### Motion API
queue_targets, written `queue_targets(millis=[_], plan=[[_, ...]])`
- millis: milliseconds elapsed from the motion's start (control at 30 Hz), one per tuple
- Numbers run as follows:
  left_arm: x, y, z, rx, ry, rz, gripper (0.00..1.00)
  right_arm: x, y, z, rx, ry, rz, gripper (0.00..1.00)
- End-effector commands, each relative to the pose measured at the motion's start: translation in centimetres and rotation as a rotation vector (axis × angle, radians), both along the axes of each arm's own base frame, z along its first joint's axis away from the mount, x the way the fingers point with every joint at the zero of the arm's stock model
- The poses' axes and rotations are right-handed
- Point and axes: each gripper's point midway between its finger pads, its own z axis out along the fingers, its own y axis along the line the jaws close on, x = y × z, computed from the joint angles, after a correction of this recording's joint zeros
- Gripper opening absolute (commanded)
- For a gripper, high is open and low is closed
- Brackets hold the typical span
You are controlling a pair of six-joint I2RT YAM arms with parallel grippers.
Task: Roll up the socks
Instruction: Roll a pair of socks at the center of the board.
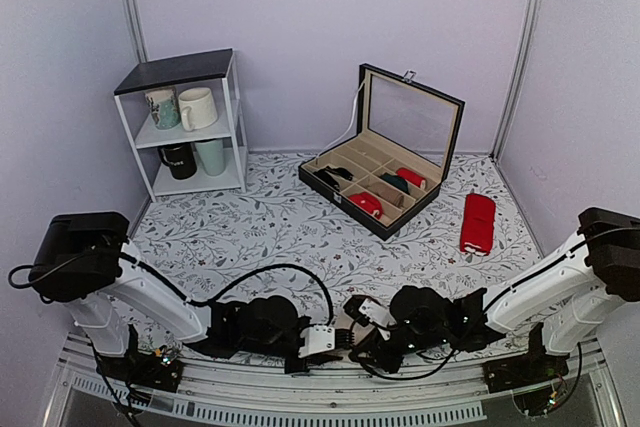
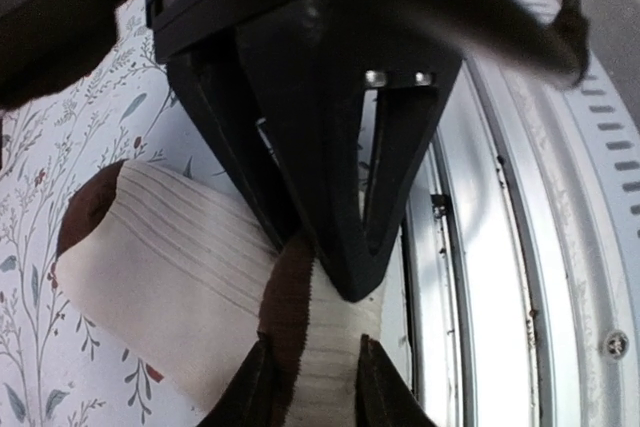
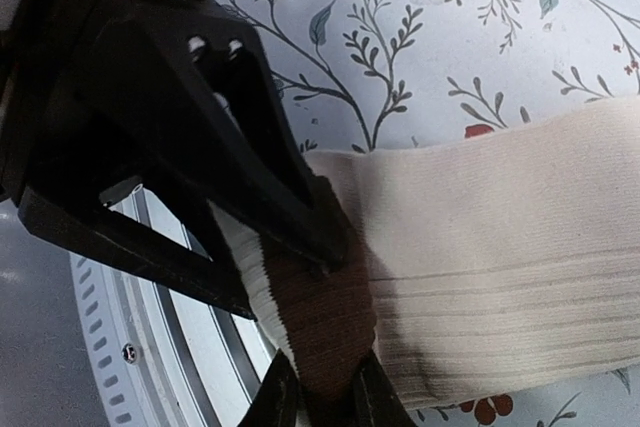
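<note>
The socks point(image 2: 170, 267) lie at the table's near edge, cream ribbed fabric with a dark brown band point(image 3: 330, 332). In the top view only a small cream piece of the socks point(image 1: 366, 311) shows between the two arms. My left gripper point(image 2: 312, 389) is shut on a narrow fold of brown and cream fabric, a finger pressing each side. My right gripper point(image 3: 327, 402) is shut on the brown band, directly opposite. The two grippers meet nose to nose over the same end of the socks, left gripper point(image 1: 335, 339) and right gripper point(image 1: 368, 343). The wide cream part point(image 3: 500, 247) stretches away flat over the floral cloth.
A metal rail point(image 2: 560, 247) runs along the table edge right beside the grippers. Farther back stand an open compartment box point(image 1: 400, 162) with red and dark bundles, a plain red pair point(image 1: 477, 222), and a white shelf point(image 1: 232, 117) of mugs.
</note>
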Motion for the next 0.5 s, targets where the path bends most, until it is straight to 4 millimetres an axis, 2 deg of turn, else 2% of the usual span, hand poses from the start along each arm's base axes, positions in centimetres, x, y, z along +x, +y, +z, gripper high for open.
queue_targets(millis=[0, 67, 133, 267, 367, 467], plan=[[-0.5, 1.2, -3.1, 0.115, 0.036, 0.024, 0.17, -1.8, -4.1, -5.0, -0.223, 0.117, 0.019, 0.16], [-0.4, 1.3, -3.4, 0.134, 0.048, 0.041, 0.00, -1.3, -3.8, -4.6, -0.213, 0.095, 0.002, 0.25], [-0.4, 1.5, -3.7, 0.152, 0.062, 0.055, 0.00, -0.5, -3.6, -3.7, -0.191, 0.053, -0.023, 0.35], [-0.3, 1.9, -4.0, 0.198, 0.150, 0.087, 0.00, 2.4, -3.4, 0.1, -0.092, -0.109, -0.112, 0.48], [-0.3, 2.1, -4.0, 0.202, 0.256, 0.102, 0.00, 4.2, -4.0, 3.4, 0.023, -0.232, -0.187, 0.51], [-0.3, 2.5, -4.3, 0.202, 0.368, 0.106, 0.00, 4.2, -4.7, 6.0, 0.150, -0.349, -0.185, 0.53]])
